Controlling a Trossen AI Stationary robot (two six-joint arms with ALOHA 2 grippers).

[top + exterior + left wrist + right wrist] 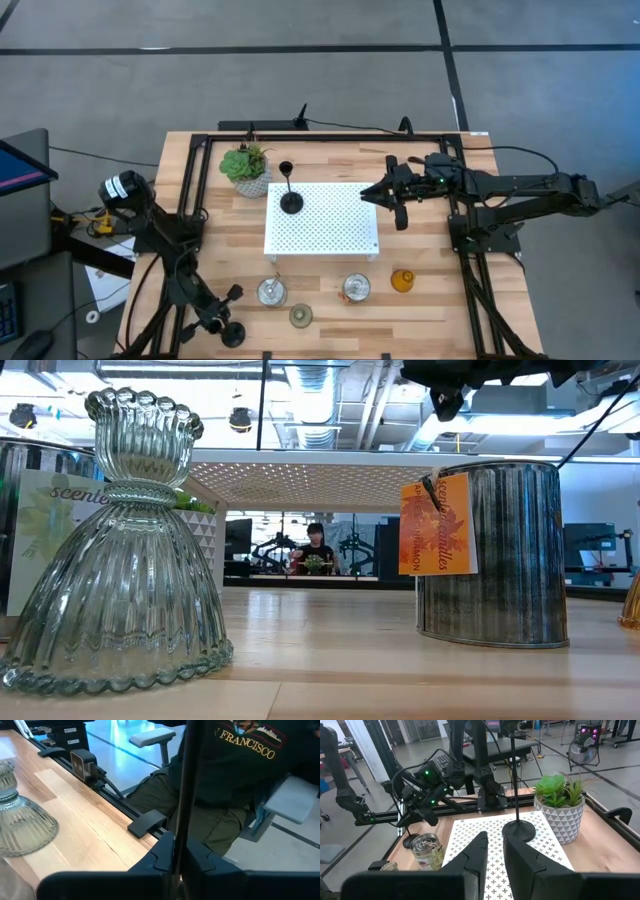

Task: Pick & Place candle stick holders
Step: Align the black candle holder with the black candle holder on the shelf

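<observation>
A black thin-stemmed candle stick holder [233, 335] stands near the table's front edge at the left, with my left gripper [226, 320] shut on its stem. A second black holder [290, 196] stands on the white perforated platform [330, 235]. Two silvery cups [271, 291] [355, 288], an amber holder [402, 281] and a pale green ribbed one [300, 316] stand in front of the platform. My right gripper [372, 194] hovers over the platform's right part, its fingers a narrow gap apart, with nothing between them. My left gripper pinches the black holder's thin stem [181, 815] between its two fingers [165, 851]. The fingers lie about level and across the stem, coming from the table's left. The stem stands upright; the round base [234, 336] looks to rest on the table.
A potted plant [247, 168] stands at the platform's far left corner. A black rail frames the tabletop [200, 190]. A person in a dark sweatshirt [235, 775] sits just beyond the near edge, close to my left gripper.
</observation>
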